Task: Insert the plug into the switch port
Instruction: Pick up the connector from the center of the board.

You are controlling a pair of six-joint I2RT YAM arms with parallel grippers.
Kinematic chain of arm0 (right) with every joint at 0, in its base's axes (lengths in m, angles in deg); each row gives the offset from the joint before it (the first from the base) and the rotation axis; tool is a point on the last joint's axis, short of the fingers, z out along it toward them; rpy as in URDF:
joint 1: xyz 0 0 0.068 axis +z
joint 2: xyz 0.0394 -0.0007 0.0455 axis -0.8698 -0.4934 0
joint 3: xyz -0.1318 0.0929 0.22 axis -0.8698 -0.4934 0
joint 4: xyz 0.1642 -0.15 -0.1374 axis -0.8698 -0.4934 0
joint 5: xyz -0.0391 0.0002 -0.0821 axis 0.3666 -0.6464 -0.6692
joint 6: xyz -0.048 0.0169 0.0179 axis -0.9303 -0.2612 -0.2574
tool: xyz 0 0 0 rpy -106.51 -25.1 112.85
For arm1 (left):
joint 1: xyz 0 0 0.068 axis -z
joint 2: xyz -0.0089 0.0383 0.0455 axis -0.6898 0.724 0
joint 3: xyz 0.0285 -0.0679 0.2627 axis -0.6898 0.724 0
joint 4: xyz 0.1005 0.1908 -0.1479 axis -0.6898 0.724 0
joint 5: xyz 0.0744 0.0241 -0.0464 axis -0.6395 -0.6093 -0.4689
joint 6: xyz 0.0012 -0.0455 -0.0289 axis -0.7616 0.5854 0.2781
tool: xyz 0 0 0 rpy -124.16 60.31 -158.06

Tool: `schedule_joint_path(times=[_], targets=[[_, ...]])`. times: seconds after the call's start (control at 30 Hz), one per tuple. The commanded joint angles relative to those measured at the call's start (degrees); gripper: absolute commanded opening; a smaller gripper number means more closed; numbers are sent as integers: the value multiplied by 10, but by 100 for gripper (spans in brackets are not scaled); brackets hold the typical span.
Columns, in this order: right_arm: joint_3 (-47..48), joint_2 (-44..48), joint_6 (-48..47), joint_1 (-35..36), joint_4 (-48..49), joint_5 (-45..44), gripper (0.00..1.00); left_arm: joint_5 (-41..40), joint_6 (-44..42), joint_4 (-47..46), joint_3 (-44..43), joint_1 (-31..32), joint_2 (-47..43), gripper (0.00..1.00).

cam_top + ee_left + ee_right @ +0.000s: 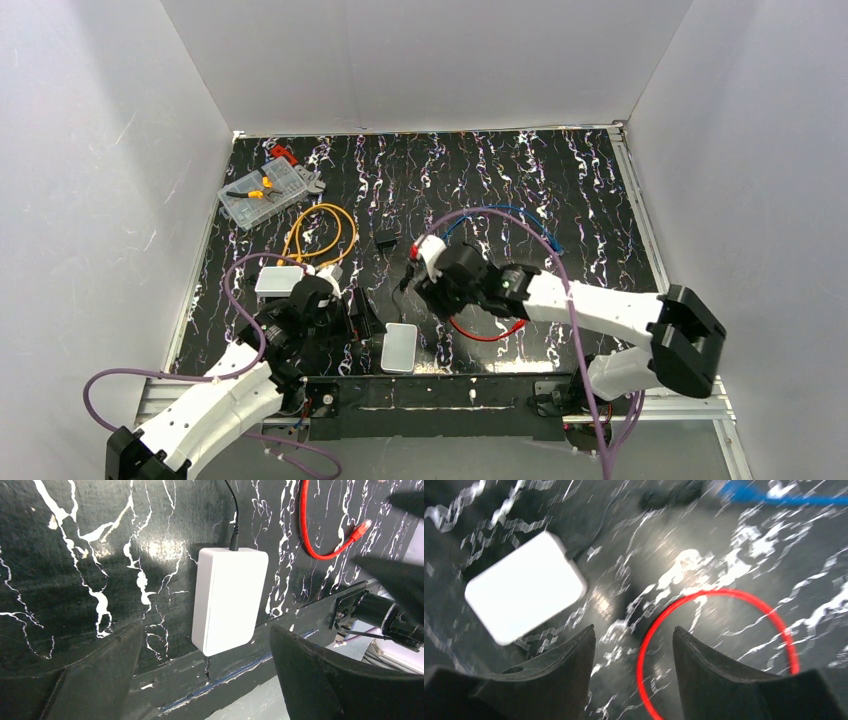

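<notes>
**Right gripper [634,628].** The fingers [549,680] are spread with nothing between them. The gripper hangs over the table [560,180] at about mid-depth, above a loop of red cable [724,600].

**Left gripper [205,630].** The fingers [100,680] are spread wide and empty. The gripper hovers over the switch [227,605] without touching it.

**Switch.** This pale flat box lies close to the near edge of the table, about midway along it, between the two arm bases. The switch port [233,549] is in its far short edge. A black plug [233,539] on a black lead meets that edge and appears seated. How deep it sits cannot be told.

**Other items.** The red cable's clear connector [362,527] lies loose on the table to the right of the switch, apart from it. A smaller white box [278,280] sits toward the left edge of the table.

**Step in hand (judged).** Insertion looks complete, and both grippers are clear of the plug.

**Next move.** Check that the plug is fully home. If it is not, one gripper should brace the switch at its near short edge. The other should push the plug straight along the box's long axis, with no side load on the lead.
</notes>
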State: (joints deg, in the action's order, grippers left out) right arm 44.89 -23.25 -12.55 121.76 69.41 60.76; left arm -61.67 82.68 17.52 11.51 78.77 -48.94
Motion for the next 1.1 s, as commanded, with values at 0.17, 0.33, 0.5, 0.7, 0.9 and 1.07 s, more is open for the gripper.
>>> schedule_joint_path(times=[0.17, 0.33, 0.5, 0.7, 0.9, 1.07], targets=[[-160, 108, 87, 85, 96, 82, 61, 64, 18, -45, 44, 2, 40, 98], [-174, 75, 119, 110, 124, 81, 55, 87, 22, -88, 63, 2, 77, 98], [-154, 17, 144, 116, 138, 67, 41, 94, 16, -110, 60, 2, 108, 98], [-135, -42, 170, 116, 153, 61, 34, 97, 8, -121, 53, 2, 136, 97], [-122, -78, 192, 116, 175, 54, 27, 107, 4, -156, 49, 2, 180, 96], [-119, -98, 221, 116, 184, 21, 21, 109, 5, -181, 42, 2, 204, 93]])
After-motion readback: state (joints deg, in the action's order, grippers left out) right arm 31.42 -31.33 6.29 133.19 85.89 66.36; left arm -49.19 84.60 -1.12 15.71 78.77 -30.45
